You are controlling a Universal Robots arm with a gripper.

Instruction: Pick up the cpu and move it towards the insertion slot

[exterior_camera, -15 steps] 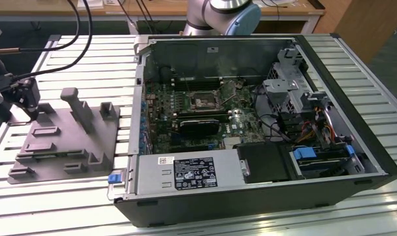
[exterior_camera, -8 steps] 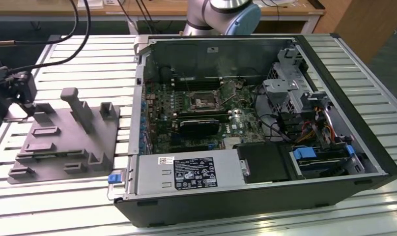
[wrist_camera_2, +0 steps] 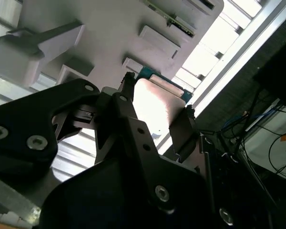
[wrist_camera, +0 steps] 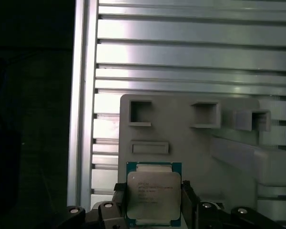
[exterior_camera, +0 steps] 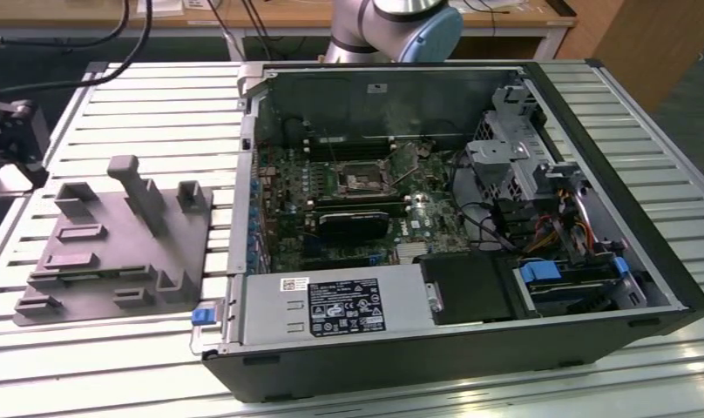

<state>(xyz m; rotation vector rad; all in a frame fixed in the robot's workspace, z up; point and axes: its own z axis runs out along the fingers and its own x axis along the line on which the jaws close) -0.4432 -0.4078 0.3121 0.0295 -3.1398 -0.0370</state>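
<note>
Your claw (wrist_camera: 153,192) is clenched on the cpu (wrist_camera: 154,196). One finger (wrist_camera: 187,193) presses each of two opposite side edges, and the silver top faces the first wrist view. The second wrist view shows the same grip: bright cpu (wrist_camera_2: 155,109) between both dark tips, green rim poking out past them. The chip is near square, so no long axis to speak of. What counts is that the fingers sit on the side edges and the other two edges are free.

The cpu sits right at the claw, over the grey tray (wrist_camera: 190,152). It's lifted clear, not resting on the tray.

The slot (exterior_camera: 362,178) is well apart from the claw. In the exterior view it lies off to the right of the tray (exterior_camera: 119,261), inside the open case (exterior_camera: 445,357), so the case's near side wall stands between tray and slot. My read: the pick is done and the carry has barely begun.

Containers:
- Tray: raised blocks and square pockets (wrist_camera: 142,113). The pockets beyond the claw look empty.
- Case: holds the green board (exterior_camera: 434,218). The slot sits on it with a silver frame, and its dark centre looks bare.
- A larger black card lies just beside the slot, on its nearer side.
</note>
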